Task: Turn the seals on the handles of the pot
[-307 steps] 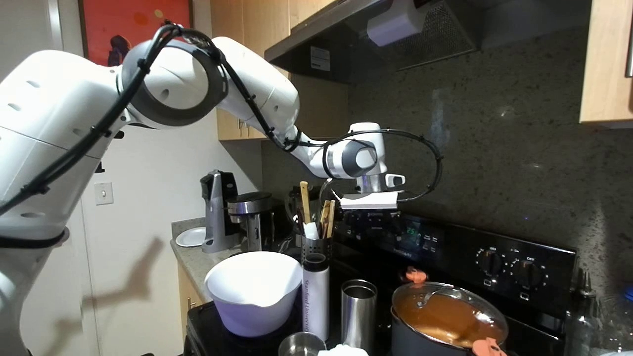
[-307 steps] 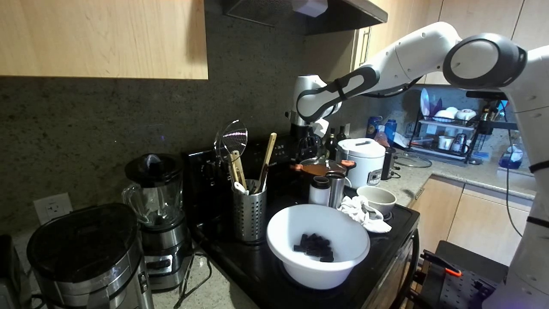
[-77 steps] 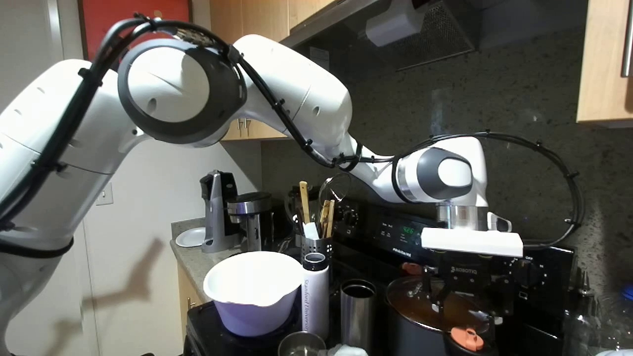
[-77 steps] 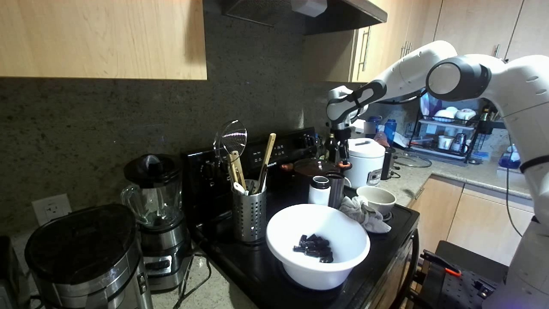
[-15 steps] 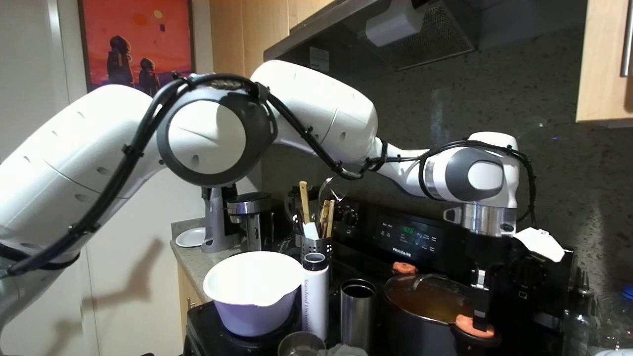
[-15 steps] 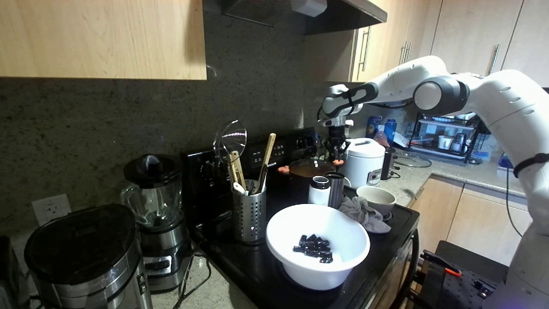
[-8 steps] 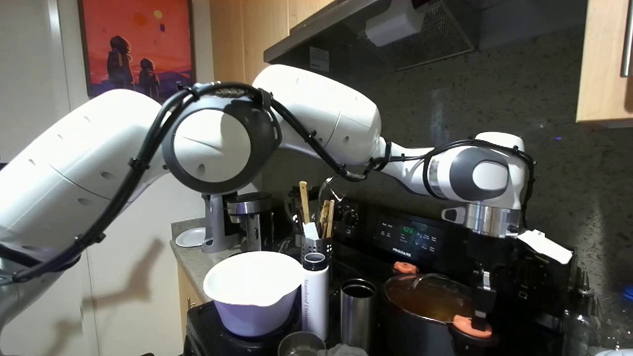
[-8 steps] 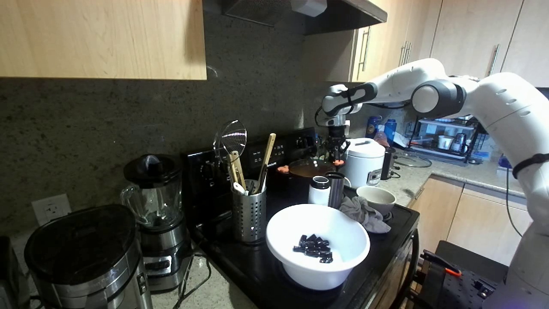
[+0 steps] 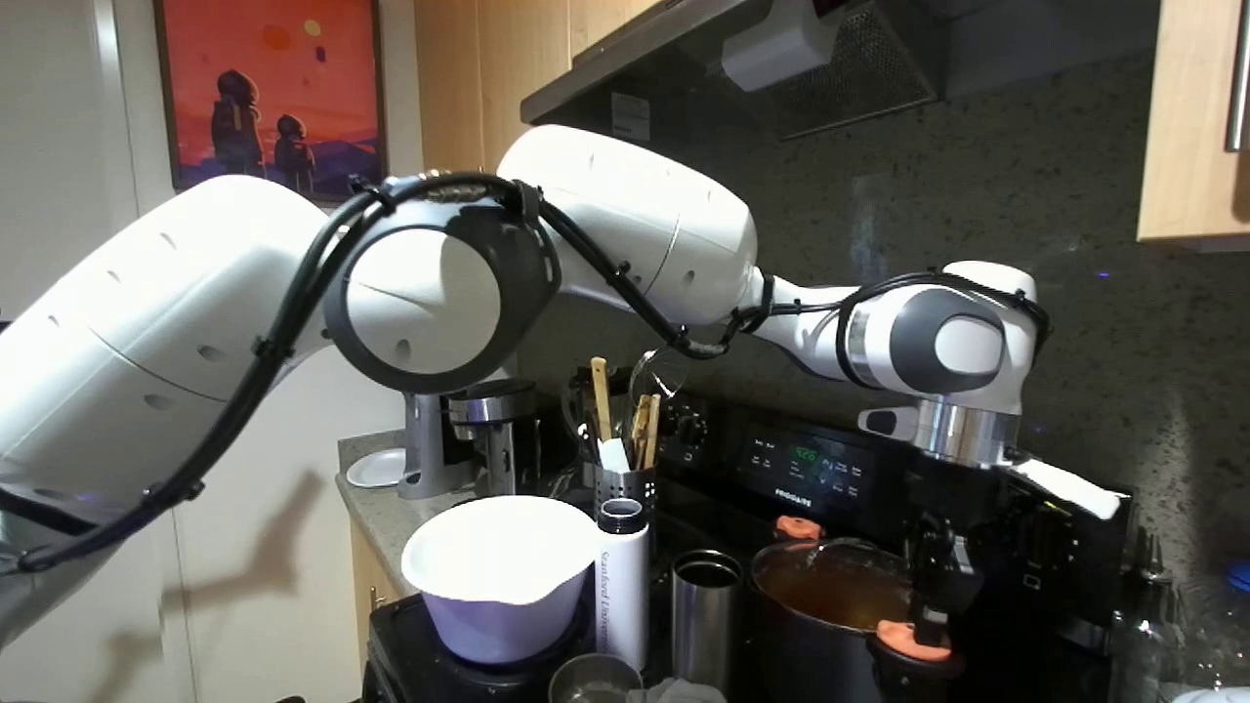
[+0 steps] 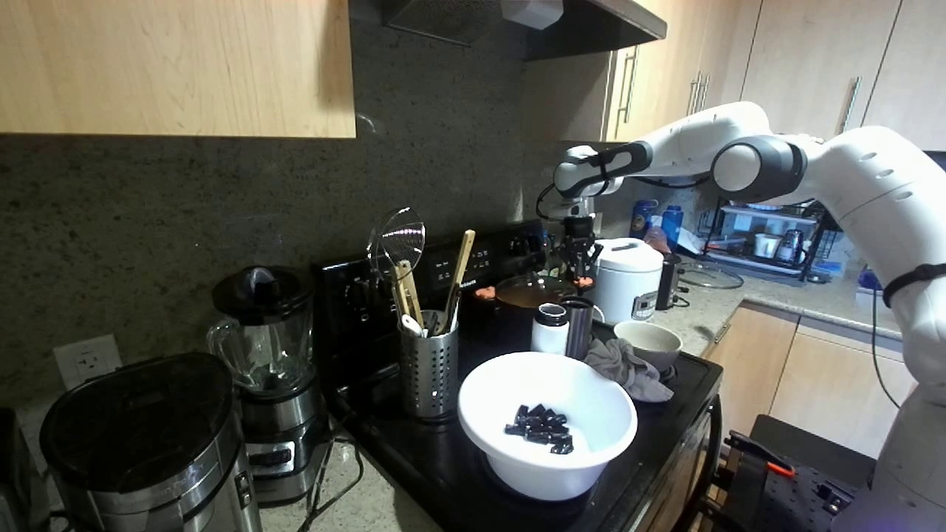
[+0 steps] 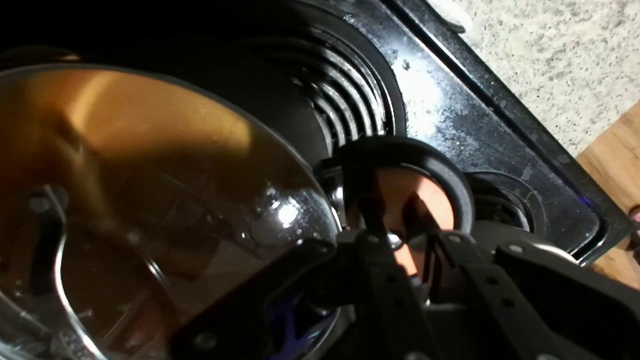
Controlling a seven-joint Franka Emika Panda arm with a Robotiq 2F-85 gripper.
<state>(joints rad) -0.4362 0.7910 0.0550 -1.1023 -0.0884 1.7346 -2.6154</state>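
The pot (image 9: 815,659) sits on the stove under a glass lid (image 11: 200,200), its side partly hidden by a steel tumbler. One reddish-pink seal (image 9: 798,528) rests on the far handle. The near seal (image 11: 434,192) lies inside the black loop of the near handle (image 11: 461,197). My gripper (image 9: 931,630) points straight down at this near seal, its two dark fingers (image 11: 372,212) close together. They look shut on the seal's middle, with pink surface showing between and around them. The contact itself is dark and partly hidden.
A white bottle (image 9: 622,586) and the steel tumbler (image 9: 705,625) stand beside the pot, with a white bowl (image 9: 498,586) past them. A rice cooker (image 10: 628,281) stands close behind my gripper. The stove's control panel (image 9: 791,469) rises along the wall.
Over the last second the pot and near seal shift slightly leftward along with my gripper in an exterior view. Since five seconds ago the wrist has turned and the fingers came down onto the seal.
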